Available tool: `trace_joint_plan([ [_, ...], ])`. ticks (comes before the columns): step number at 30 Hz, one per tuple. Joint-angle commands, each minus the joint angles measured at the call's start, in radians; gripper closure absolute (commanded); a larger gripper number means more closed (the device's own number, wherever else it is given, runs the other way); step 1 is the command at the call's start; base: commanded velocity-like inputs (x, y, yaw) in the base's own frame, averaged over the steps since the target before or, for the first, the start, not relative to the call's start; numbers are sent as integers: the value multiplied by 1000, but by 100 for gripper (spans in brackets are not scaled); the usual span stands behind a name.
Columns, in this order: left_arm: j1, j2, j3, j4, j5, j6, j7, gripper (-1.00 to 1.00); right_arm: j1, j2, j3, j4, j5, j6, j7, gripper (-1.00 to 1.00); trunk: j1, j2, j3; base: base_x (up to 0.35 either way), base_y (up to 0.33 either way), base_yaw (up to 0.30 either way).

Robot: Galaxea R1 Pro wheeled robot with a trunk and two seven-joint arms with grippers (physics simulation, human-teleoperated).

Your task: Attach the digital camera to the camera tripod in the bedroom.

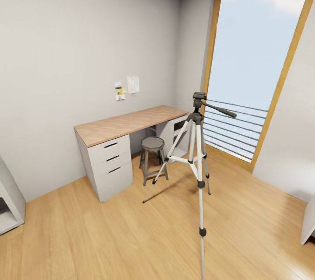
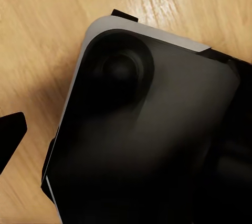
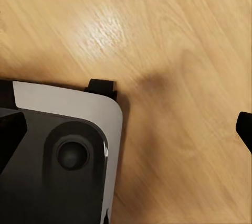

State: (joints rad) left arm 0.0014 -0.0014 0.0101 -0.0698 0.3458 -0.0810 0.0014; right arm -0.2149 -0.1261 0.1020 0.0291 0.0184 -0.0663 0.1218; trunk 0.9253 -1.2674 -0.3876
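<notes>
Camera tripod (image 1: 197, 148) before desk (image 1: 127, 123), stool (image 1: 153, 143).

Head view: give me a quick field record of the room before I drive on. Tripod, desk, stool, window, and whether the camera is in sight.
room: bedroom, light wood plank floor
camera tripod: standing upright on the floor, legs spread, head bare, pan handle pointing toward the window
desk: against the wall, behind and left of the tripod, top bare
stool: at the desk, behind the tripod
window: tall, wood-framed, right of the desk
digital camera: not spotted
</notes>
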Motion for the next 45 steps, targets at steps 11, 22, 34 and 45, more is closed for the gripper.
trace_joint_plan([
  [11,0,11,2,-13,7,-1,1,-100,-1,2,7,1,6,-12,-1,-100,0,-1,-1,0,0,24],
  [22,-7,101,6,-532,44,407,73,-100,4,-2,3,-262,1,184,27,-100,0,-1,-1,0,0,1],
  [34,-237,77,6,-991,68,700,149,-100,-43,3,-5,-1057,-125,802,104,-100,0,-1,-1,0,0,0],
  [45,-406,-77,-6,-1069,58,817,175,-100,-162,5,-8,-1170,-258,865,109,-100,0,-1,-1,0,0,0],
])
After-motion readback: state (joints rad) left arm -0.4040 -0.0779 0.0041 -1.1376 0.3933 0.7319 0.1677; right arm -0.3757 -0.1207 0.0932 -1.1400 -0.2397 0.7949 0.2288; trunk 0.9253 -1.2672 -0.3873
